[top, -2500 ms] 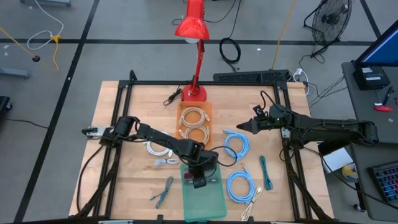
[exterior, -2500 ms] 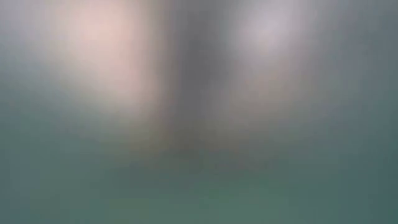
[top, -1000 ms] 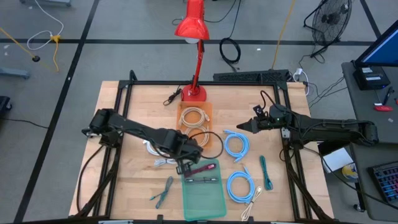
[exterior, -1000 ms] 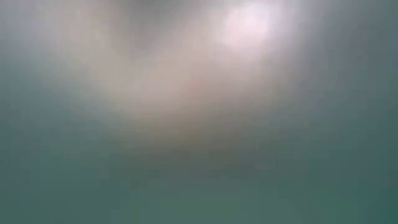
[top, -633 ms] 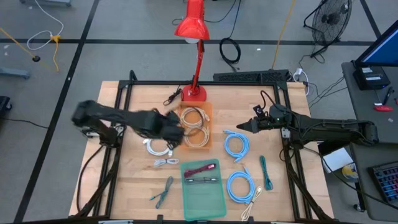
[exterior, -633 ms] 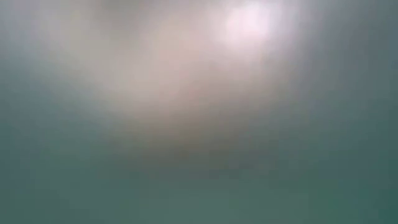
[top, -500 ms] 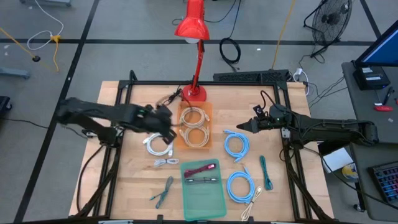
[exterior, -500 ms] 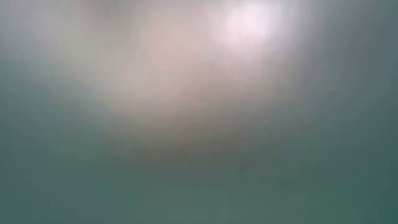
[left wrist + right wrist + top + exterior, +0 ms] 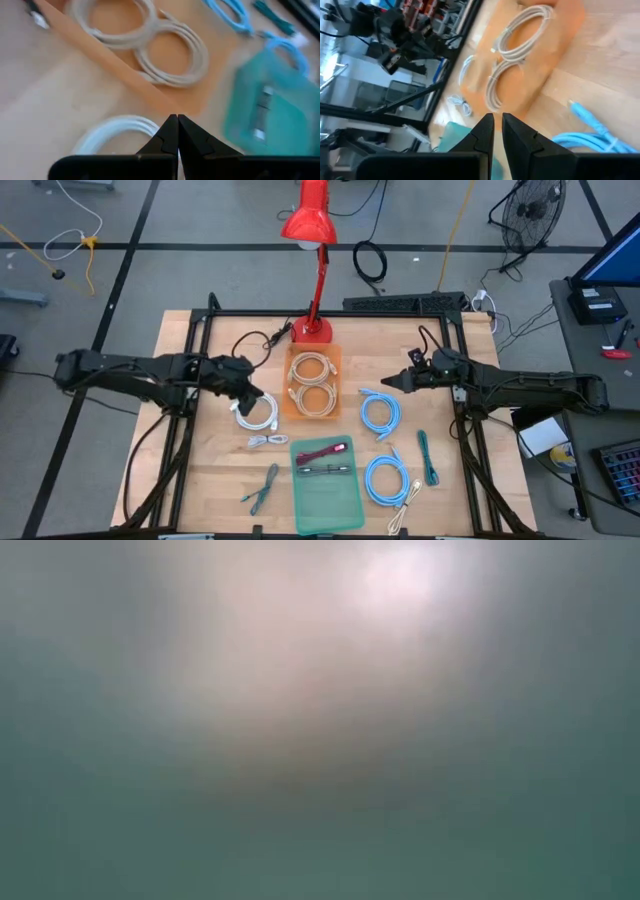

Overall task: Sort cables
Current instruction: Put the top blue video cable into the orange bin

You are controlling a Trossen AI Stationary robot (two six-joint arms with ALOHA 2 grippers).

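Observation:
My left gripper (image 9: 257,393) (image 9: 173,120) is shut with nothing in it, high over the white coil (image 9: 268,420) (image 9: 112,131), which lies flat on the table just left of the orange tray (image 9: 335,356). Two beige coils (image 9: 313,367) (image 9: 196,50) lie in that tray. The green tray (image 9: 328,505) (image 9: 282,115) holds a red bundle (image 9: 322,451) and a dark one (image 9: 325,470). Two light-blue coils (image 9: 366,418) (image 9: 371,480) lie on the table to the right. My right gripper (image 9: 391,384) (image 9: 498,120) hangs above the table right of the orange tray, its fingers together but for a thin slit. It holds nothing.
A small white bundle (image 9: 265,441) and a grey-green bundle (image 9: 262,486) lie near the front left. A green bundle (image 9: 428,457) and a pale cable (image 9: 405,508) lie at the front right. The red lamp's base (image 9: 312,330) stands behind the orange tray. The low view is a blur.
My left gripper has drawn back from the green tray's far left corner toward the table's left and far side, passing the orange tray's left edge. It now hangs over the white coil. The red bundle stays in the green tray.

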